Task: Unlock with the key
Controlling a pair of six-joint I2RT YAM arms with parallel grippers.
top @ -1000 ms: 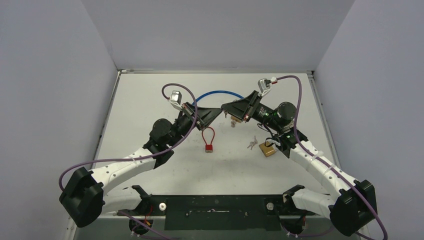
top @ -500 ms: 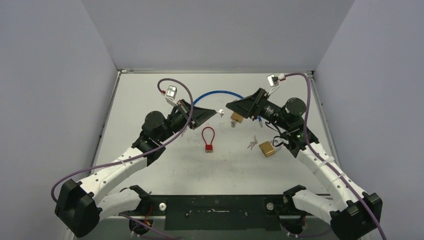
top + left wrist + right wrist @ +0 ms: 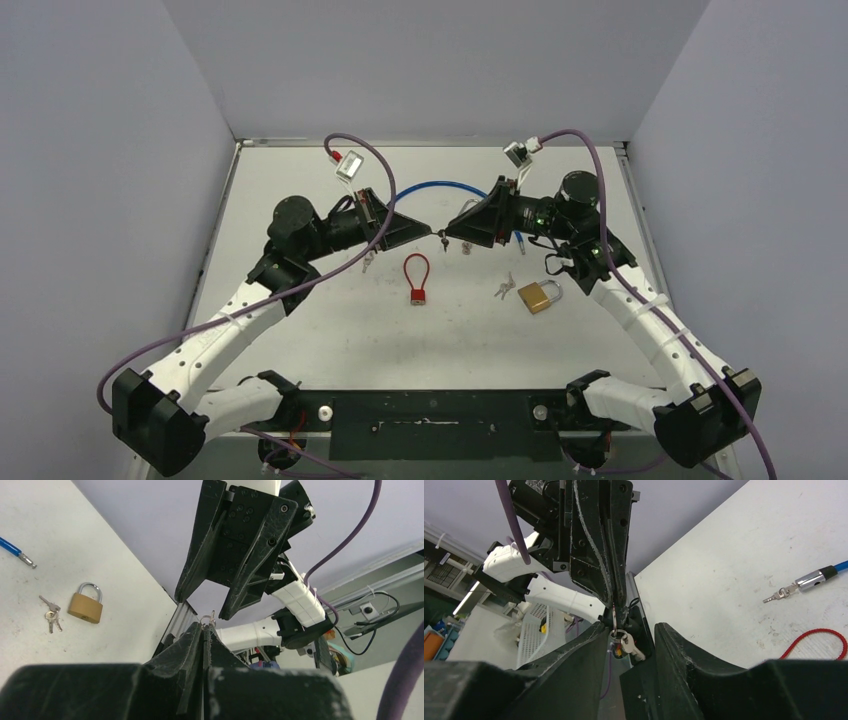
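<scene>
My left gripper (image 3: 430, 233) is shut on a small silver key (image 3: 441, 239), held in the air above the middle of the table. In the left wrist view its ring (image 3: 207, 621) pokes out past my closed left gripper (image 3: 206, 628). My right gripper (image 3: 450, 235) meets it tip to tip. It is open, with its jaws on either side of the hanging key and ring (image 3: 622, 643), seen around my right gripper (image 3: 631, 630). A brass padlock (image 3: 540, 295) lies on the table to the right, untouched.
A bunch of keys (image 3: 505, 289) lies beside the brass padlock. A red padlock with a red cable loop (image 3: 417, 279) lies below the grippers. A blue cable lock (image 3: 430, 188) curves behind them, its metal end (image 3: 811, 581) with a key in it. More keys (image 3: 368, 262) lie under the left arm.
The two grippers drew apart, then came together tip to tip. The right gripper opened wide, then narrowed around the key hanging from the left. The right arm no longer hides part of the brass padlock from above.
</scene>
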